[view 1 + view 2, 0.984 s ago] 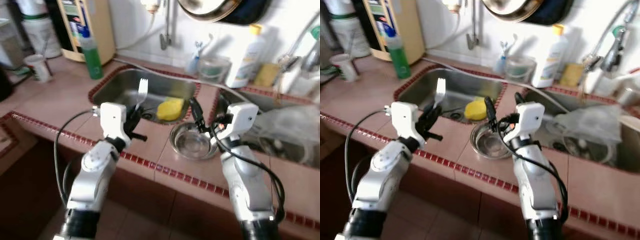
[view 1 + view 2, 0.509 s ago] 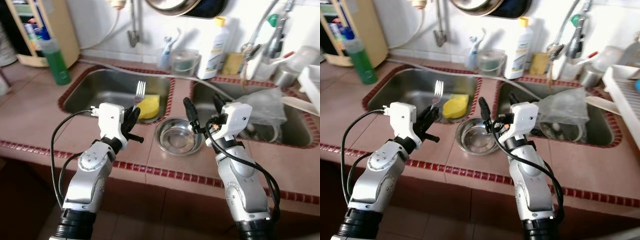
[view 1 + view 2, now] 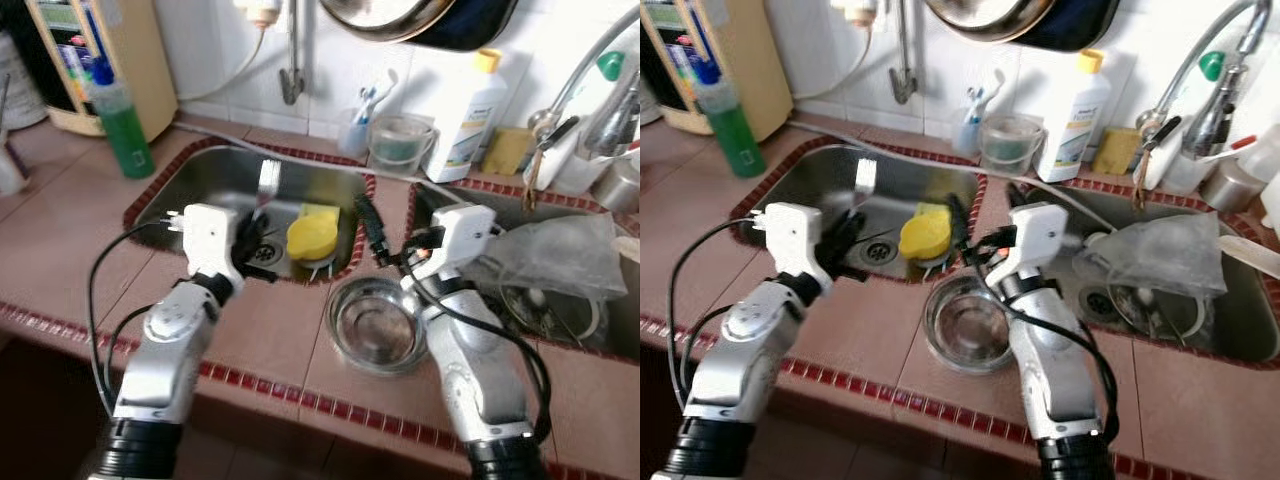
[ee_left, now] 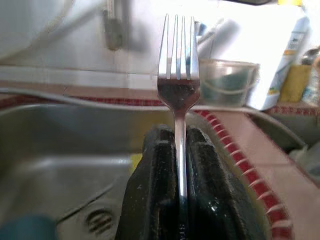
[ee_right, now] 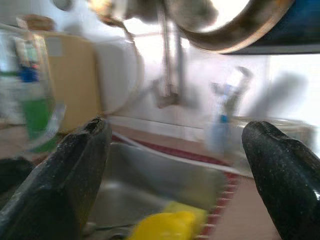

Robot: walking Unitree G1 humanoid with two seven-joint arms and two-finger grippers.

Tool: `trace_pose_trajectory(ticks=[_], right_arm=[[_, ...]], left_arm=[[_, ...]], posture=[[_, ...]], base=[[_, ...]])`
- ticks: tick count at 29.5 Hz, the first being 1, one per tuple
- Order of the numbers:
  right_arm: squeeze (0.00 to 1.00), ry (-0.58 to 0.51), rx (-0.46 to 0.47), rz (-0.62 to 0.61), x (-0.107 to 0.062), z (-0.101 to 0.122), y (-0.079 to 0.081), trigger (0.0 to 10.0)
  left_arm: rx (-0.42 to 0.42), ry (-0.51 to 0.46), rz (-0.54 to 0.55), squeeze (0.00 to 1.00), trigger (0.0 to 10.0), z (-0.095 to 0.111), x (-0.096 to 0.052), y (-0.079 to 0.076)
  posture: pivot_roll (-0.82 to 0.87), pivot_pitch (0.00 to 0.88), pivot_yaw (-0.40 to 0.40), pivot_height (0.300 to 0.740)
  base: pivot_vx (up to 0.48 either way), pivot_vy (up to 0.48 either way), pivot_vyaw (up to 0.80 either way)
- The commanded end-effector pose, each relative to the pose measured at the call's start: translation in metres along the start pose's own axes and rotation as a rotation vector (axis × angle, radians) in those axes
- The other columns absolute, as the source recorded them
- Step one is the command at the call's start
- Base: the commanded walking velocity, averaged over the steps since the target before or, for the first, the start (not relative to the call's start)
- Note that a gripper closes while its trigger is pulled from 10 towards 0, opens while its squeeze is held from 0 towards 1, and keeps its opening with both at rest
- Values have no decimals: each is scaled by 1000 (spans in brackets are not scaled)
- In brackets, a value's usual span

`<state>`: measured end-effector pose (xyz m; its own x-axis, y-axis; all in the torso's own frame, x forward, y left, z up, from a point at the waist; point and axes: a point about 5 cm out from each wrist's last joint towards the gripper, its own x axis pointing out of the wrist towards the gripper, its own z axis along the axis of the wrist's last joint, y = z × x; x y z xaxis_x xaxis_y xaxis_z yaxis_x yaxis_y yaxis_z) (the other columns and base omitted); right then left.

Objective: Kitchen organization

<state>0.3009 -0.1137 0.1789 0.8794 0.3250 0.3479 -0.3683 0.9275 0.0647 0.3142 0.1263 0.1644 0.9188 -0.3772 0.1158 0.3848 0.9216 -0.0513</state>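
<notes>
Left wrist view: fork (image 4: 178, 95) clamped upright between left gripper (image 4: 179, 145) fingers.

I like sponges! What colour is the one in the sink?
The sponge is yellow, clearest in the left eye view.

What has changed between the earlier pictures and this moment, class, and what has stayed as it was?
Mostly the camera has shifted, so the whole scene sits differently in the picture. The left gripper stays shut on the fork, tines up, above the left sink. The right gripper stays open and empty, near the steel bowl on the counter. The yellow sponge remains in the sink. Nothing was grasped or released.
</notes>
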Motion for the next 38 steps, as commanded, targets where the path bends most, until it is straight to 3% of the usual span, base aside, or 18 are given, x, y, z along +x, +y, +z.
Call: trace_pose_trajectory(ticks=[1,9,20,38], right_arm=[[0,-19,-3,-6,0,5,-1,10000],[0,4,4,7,-1,3,1,10000],[0,61,11,54,-13,-1,11,10000],[0,200,47,7,-68,0,25,10000]], left_arm=[[1,-2,-7,0,10000,0,-1,-4],[43,7,-40,0,10000,2,2,-1],[148,69,-120,0,10000,-1,26,7],[206,140,-236,0,10000,-10,66,6]], posture=[[-38,61,1,740],[-37,65,-4,740],[-74,86,14,740],[-190,159,64,740]], base=[[0,0,0],[0,0,0],[0,0,0],[0,0,0]])
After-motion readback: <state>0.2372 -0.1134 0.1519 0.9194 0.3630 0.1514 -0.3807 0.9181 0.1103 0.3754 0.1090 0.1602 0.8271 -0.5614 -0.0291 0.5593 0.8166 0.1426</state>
